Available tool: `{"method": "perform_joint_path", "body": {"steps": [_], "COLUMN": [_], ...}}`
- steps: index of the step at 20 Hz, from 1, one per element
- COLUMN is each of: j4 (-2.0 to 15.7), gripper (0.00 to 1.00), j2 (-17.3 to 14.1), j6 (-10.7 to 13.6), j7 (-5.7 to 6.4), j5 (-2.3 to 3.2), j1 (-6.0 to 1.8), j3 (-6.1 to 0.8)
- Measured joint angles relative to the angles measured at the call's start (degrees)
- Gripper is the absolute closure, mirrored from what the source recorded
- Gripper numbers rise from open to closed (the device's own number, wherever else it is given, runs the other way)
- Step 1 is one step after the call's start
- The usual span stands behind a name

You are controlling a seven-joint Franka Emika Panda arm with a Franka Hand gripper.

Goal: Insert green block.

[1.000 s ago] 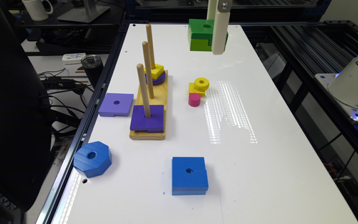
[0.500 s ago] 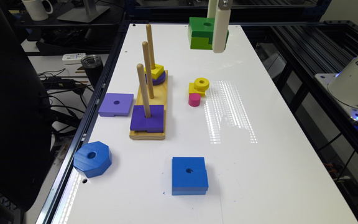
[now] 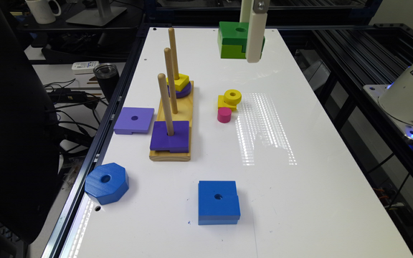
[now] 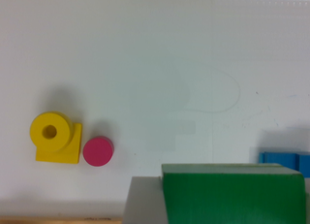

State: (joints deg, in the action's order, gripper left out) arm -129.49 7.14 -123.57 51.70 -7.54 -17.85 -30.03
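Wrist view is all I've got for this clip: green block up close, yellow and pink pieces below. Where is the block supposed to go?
Observer: A wooden base with three upright pegs stands to the exterior view's left of those pieces.
Reviewer: Any peg free?
Observer: The middle peg is bare. The nearest peg holds a purple square, and the farthest peg holds a yellow block over a purple piece.
Reviewer: Is the block near them?
Observer: Not far off, the green block hangs high above the middle of the table, to the right of the pegs.
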Motion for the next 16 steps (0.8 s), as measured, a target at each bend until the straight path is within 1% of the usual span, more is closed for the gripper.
{"method": "perform_joint_path", "body": {"steps": [9,16], "j4": [0.0,0.01], "gripper": [1.0,1.0], "j2": [-0.02,-0.4], "j6": [-0.19,-1.21], "j7": [0.0,0.0], "j5": [0.0,0.01], "j1": [-0.01,-0.02], "j3": [-0.01,-0.02]}}
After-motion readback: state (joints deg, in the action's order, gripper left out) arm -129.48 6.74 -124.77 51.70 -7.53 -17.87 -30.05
